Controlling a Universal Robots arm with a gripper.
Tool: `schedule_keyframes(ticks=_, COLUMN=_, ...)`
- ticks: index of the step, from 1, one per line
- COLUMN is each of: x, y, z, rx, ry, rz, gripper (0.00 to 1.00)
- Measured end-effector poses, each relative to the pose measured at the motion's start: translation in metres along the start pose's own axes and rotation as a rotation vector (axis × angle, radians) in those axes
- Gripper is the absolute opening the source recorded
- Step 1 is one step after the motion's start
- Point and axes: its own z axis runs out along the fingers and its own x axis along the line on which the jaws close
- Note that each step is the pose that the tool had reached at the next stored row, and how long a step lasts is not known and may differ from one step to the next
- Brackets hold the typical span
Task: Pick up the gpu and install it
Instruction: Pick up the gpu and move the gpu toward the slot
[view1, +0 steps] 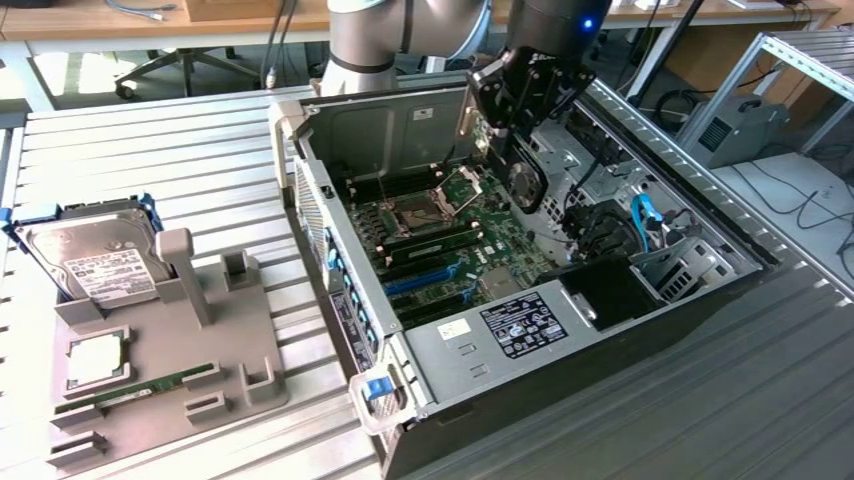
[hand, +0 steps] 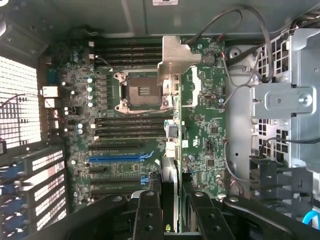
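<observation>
Ribbed metal table (view1: 160, 150) bears the open case (view1: 400, 125) (wooden desks (view1: 80, 22) behind), gripper (view1: 511, 150) pinching the gpu (hand: 169, 175) over its motherboard (hand: 200, 140).

1. The arm (view1: 363, 45) shows a smooth silver-grey tubular link, with a pale grey-blue rounded joint cover (view1: 447, 20) beside it.
2. A black wrist housing (view1: 561, 25) carries a small lit blue lamp (view1: 587, 22).
3. The end effector (view1: 514, 150) is black and angular, built of linked bars.
4. In the wrist view, its matte black fingers (hand: 147, 215) bear round screw heads (hand: 149, 194).
</observation>
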Motion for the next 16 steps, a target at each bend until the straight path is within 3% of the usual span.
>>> schedule_keyframes(ticks=5, x=-0.0078, y=0.0013, z=0.0027, rx=0.0023, ry=0.0006, rz=-0.010, gripper=0.27)
schedule_keyframes(ticks=16, x=-0.0114, y=0.0012, z=0.0097, rx=0.0077, ry=0.0043, rz=-0.053, gripper=0.27)
